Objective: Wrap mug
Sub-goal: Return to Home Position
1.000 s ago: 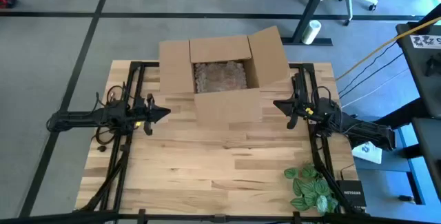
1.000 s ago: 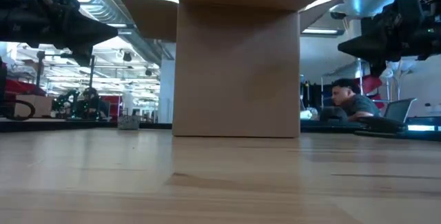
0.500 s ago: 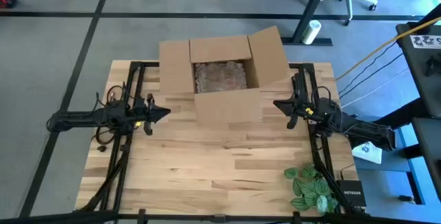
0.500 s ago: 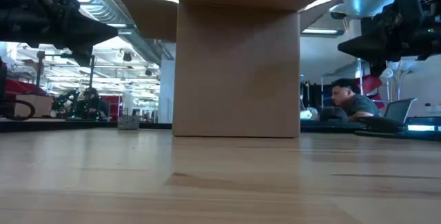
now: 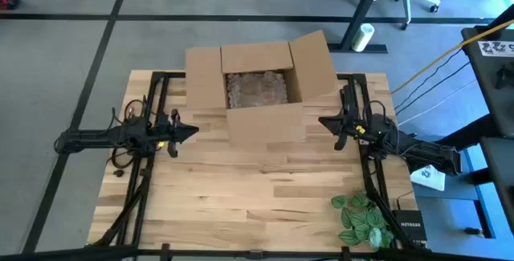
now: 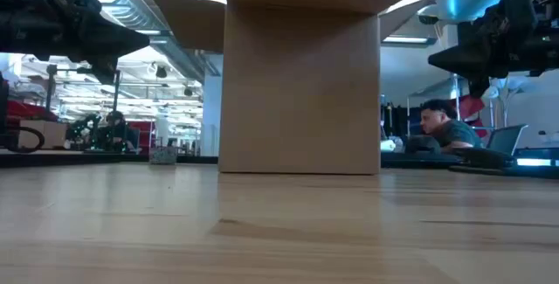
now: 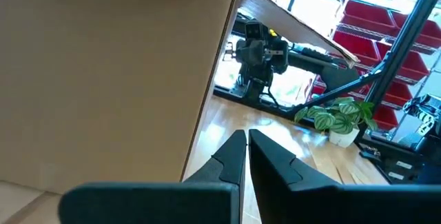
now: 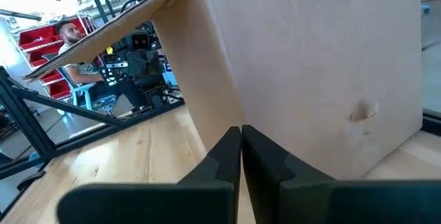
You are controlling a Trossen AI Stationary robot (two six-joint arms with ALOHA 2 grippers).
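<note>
High view, box between left gripper, right gripper

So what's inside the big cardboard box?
Looking straight down into the cardboard box, you can see crinkly bubble wrap filling it. Whatever is wrapped inside stays covered, so it can't be seen. From table height, the box's own walls hide everything inside.

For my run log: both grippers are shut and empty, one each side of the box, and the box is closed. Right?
Not quite: the high view shows the box open, with bubble wrap visible inside. The left gripper and right gripper are shut and empty, one each side of it.
</note>
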